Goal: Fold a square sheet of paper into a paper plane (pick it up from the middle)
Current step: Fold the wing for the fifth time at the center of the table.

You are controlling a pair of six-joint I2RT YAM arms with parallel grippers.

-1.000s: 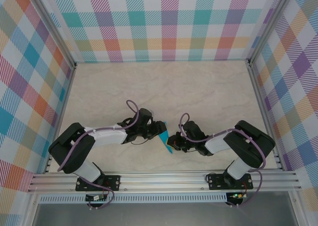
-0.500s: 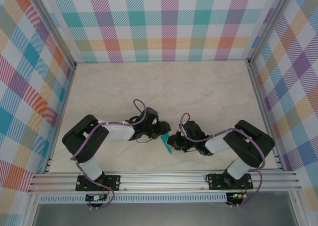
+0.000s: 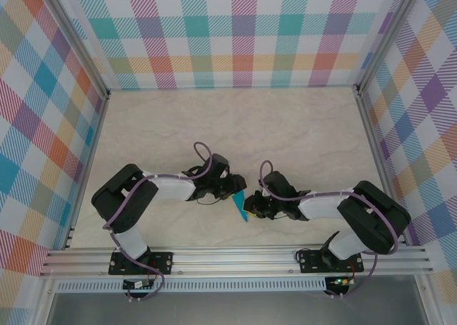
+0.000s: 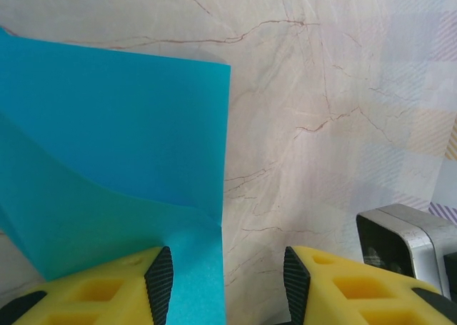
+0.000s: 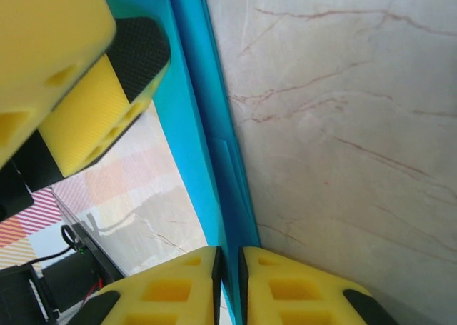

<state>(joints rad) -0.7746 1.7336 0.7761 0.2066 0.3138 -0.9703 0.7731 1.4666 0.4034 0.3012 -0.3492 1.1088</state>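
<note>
Top external view has the two arms meeting low over the marbled surface (image 3: 285, 125), with the square sheet of paper (image 3: 240, 206) standing on edge between the left jaws and the right jaws. From the right wrist, the right jaws are pinched nearly shut on the sheet (image 5: 196, 125), its folded layers running through the thin slit between their tips and on ahead of them, past one finger (image 5: 107, 89) of the other arm. From the left wrist, the left jaws stand open. The sheet (image 4: 114, 146) spreads ahead of them and to one side, lying against one black pad (image 4: 160, 278), its free edge inside the gap and the other pad (image 4: 295, 278) clear of it. This looks like the middle of a fold, one side anchoring while the other takes a new hold. The next move probably calls for the left jaws to close on that free edge without tugging it out of the right jaws' pinch or skewing the layers. Compared with a second ago, the left arm has swung its elbow inward and brought its jaws closer to the sheet. The right arm's elbow has dropped back, while the sheet sits almost where it was.
</note>
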